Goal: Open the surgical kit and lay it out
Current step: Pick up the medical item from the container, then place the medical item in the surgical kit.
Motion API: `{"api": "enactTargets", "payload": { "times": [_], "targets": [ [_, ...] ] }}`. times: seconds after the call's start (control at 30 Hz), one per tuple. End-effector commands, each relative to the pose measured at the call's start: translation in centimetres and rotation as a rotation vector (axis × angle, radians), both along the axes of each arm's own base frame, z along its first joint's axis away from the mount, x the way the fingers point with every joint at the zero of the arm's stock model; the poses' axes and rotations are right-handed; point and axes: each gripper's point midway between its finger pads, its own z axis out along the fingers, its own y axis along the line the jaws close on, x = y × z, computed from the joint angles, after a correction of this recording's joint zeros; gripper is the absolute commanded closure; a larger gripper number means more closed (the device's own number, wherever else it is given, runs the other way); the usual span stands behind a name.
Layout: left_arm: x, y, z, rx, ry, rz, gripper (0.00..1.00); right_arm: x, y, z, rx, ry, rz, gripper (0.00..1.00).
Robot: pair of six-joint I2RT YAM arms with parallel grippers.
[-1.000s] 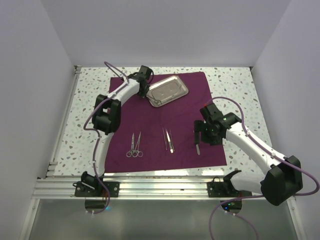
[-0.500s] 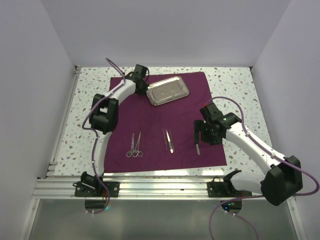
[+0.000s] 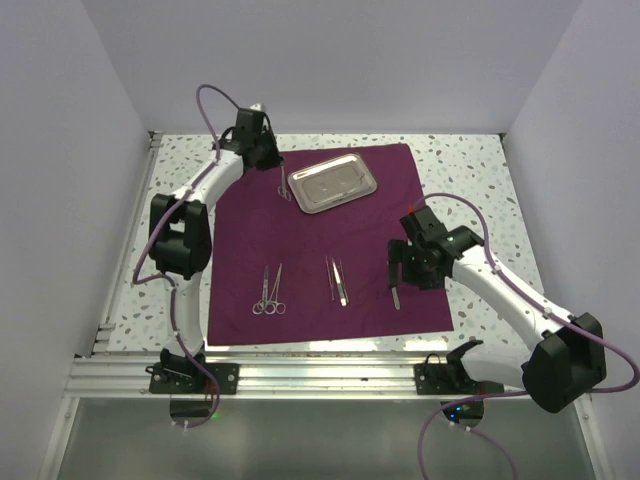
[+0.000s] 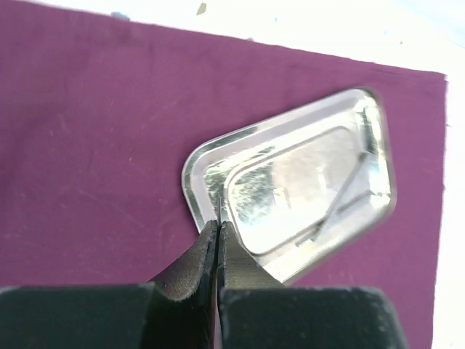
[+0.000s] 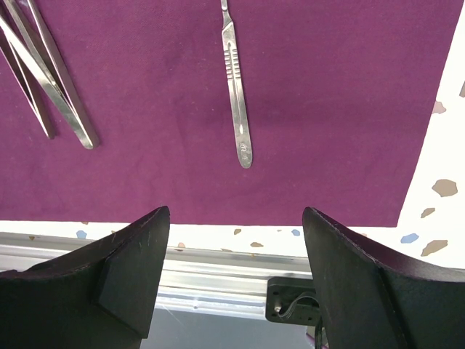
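The dark purple cloth wrap [image 3: 300, 240] lies spread flat on the table. The steel tray [image 3: 333, 182] sits on its far part, and in the left wrist view the tray [image 4: 290, 196] holds one thin instrument [image 4: 340, 205]. My left gripper [image 3: 272, 168] is just left of the tray, above the cloth. In its wrist view it [image 4: 218, 224] is shut on ring-handled scissors whose handle end sticks out. Ring-handled scissors [image 3: 268, 290], tweezers [image 3: 337, 280] and a slim flat handle [image 3: 396, 294] lie in a row near the front. My right gripper [image 3: 400, 268] is open above the flat handle [image 5: 236, 80].
A speckled white tabletop [image 3: 480, 180] surrounds the cloth. An aluminium rail [image 3: 320, 375] runs along the near edge, also seen in the right wrist view [image 5: 218, 254]. White walls close in the left, back and right. The tweezers [image 5: 43, 65] lie left of the right gripper.
My left arm has risen from the tray's left edge, carrying the scissors out with it. The right arm has not moved.
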Motion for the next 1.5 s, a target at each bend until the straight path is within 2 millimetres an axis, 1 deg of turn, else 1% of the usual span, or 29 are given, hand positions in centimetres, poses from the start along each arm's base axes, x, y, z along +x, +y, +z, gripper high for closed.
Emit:
{"api": "enactTargets", "payload": {
  "times": [0.0, 0.07, 0.13, 0.17, 0.2, 0.27, 0.37, 0.43, 0.47, 0.57, 0.63, 0.7, 0.77, 0.87, 0.9, 0.97, 1.03, 1.1, 1.13, 1.17, 1.2, 1.23, 1.27, 1.3, 1.33, 1.37, 1.4, 1.43, 1.47],
  "targets": [
    [-0.7, -0.4, 6.3, -0.017, -0.146, -0.180, 1.00, 1.0, 0.2, 0.8, 0.008, -0.044, 0.011, 0.23],
    [-2.3, -0.6, 6.0, 0.001, -0.115, -0.243, 1.00, 1.4, 0.3, 1.3, 0.008, -0.054, 0.012, 0.23],
    [-4.2, -0.6, 6.9, 0.008, -0.109, -0.288, 1.00, 1.6, 0.3, 1.7, 0.008, -0.066, 0.011, 0.23],
    [-6.0, -0.1, 5.0, 0.042, -0.052, -0.304, 1.00, 1.8, 0.3, 1.9, 0.006, -0.076, 0.010, 0.23],
    [-7.3, 0.1, 6.2, 0.056, -0.073, -0.312, 1.00, 2.0, 0.2, 2.1, -0.002, -0.086, 0.007, 0.23],
    [-9.4, 0.7, 5.6, 0.096, -0.061, -0.308, 1.00, 2.4, 0.1, 2.3, -0.009, -0.101, 0.010, 0.23],
    [-15.3, 0.9, 3.1, 0.100, 0.001, -0.322, 1.00, 3.3, 0.5, 2.7, -0.013, -0.111, 0.018, 0.23],
    [-17.2, 1.1, 2.1, 0.120, 0.019, -0.303, 1.00, 4.0, 0.8, 3.1, -0.013, -0.119, 0.024, 0.23],
    [-19.1, 0.8, 1.2, 0.115, 0.035, -0.304, 1.00, 4.8, 1.1, 3.7, -0.013, -0.129, 0.029, 0.23],
    [-21.8, 0.6, -0.3, 0.100, 0.053, -0.288, 1.00, 6.4, 1.7, 4.9, -0.017, -0.155, 0.036, 0.23],
    [-22.6, 0.4, -1.0, 0.095, 0.061, -0.286, 1.00, 7.3, 2.0, 5.7, -0.016, -0.177, 0.043, 0.23],
    [-23.3, 0.7, -2.1, 0.121, 0.090, -0.280, 1.00, 8.0, 2.4, 5.4, -0.025, -0.168, 0.050, 0.23],
    [-23.7, 1.3, -2.6, 0.150, 0.110, -0.262, 0.95, 8.8, 2.7, 5.9, -0.028, -0.182, 0.054, 0.23],
    [-24.2, 1.9, -2.9, 0.167, 0.126, -0.252, 0.80, 10.5, 3.2, 6.4, -0.032, -0.206, 0.048, 0.22],
    [-24.2, 1.9, -2.8, 0.167, 0.126, -0.251, 0.66, 11.1, 3.4, 6.0, -0.038, -0.196, 0.046, 0.22],
    [-24.6, 2.3, -2.7, 0.178, 0.133, -0.234, 0.47, 12.7, 4.4, 7.0, -0.015, -0.226, 0.039, 0.22],
    [-24.9, 2.7, -2.5, 0.187, 0.139, -0.222, 0.41, 14.8, 5.6, 7.4, 0.007, -0.238, 0.031, 0.22],
    [-25.4, 3.1, -2.1, 0.191, 0.133, -0.213, 0.39, 16.5, 6.4, 7.4, 0.018, -0.240, 0.024, 0.22],
    [-25.8, 3.3, -1.9, 0.193, 0.141, -0.211, 0.39, 18.0, 7.1, 8.9, 0.044, -0.279, 0.015, 0.22],
    [-26.1, 3.4, -1.2, 0.187, 0.127, -0.208, 0.39, 19.3, 7.4, 7.3, 0.034, -0.247, -0.001, 0.22],
    [-26.2, 4.0, -1.1, 0.205, 0.122, -0.190, 0.39, 20.4, 7.5, 7.3, 0.043, -0.250, -0.015, 0.22],
    [-26.7, 4.3, -1.0, 0.212, 0.128, -0.185, 0.39, 22.2, 7.9, 8.4, 0.076, -0.276, -0.039, 0.22],
    [-27.2, 4.6, -0.5, 0.212, 0.118, -0.181, 0.41, 23.4, 8.2, 6.6, 0.071, -0.242, -0.052, 0.23],
    [-27.6, 4.9, -0.4, 0.215, 0.120, -0.177, 0.41, 24.4, 8.4, 6.1, 0.080, -0.235, -0.064, 0.23],
    [-28.4, 5.4, -0.8, 0.229, 0.143, -0.169, 0.41, 26.1, 8.7, 7.1, 0.110, -0.264, -0.088, 0.23],
    [-28.9, 5.8, -0.1, 0.228, 0.127, -0.162, 0.42, 27.2, 9.1, 4.5, 0.100, -0.221, -0.096, 0.23],
    [-29.3, 6.1, 0.1, 0.230, 0.126, -0.154, 0.42, 28.0, 9.3, 4.1, 0.107, -0.216, -0.105, 0.23],
    [-30.2, 6.8, 0.6, 0.237, 0.121, -0.136, 0.42, 29.3, 9.8, 5.0, 0.133, -0.241, -0.113, 0.24],
    [-30.6, 7.1, 0.7, 0.238, 0.121, -0.129, 0.42, 30.1, 10.1, 2.3, 0.118, -0.202, -0.115, 0.24]
  ]
}}
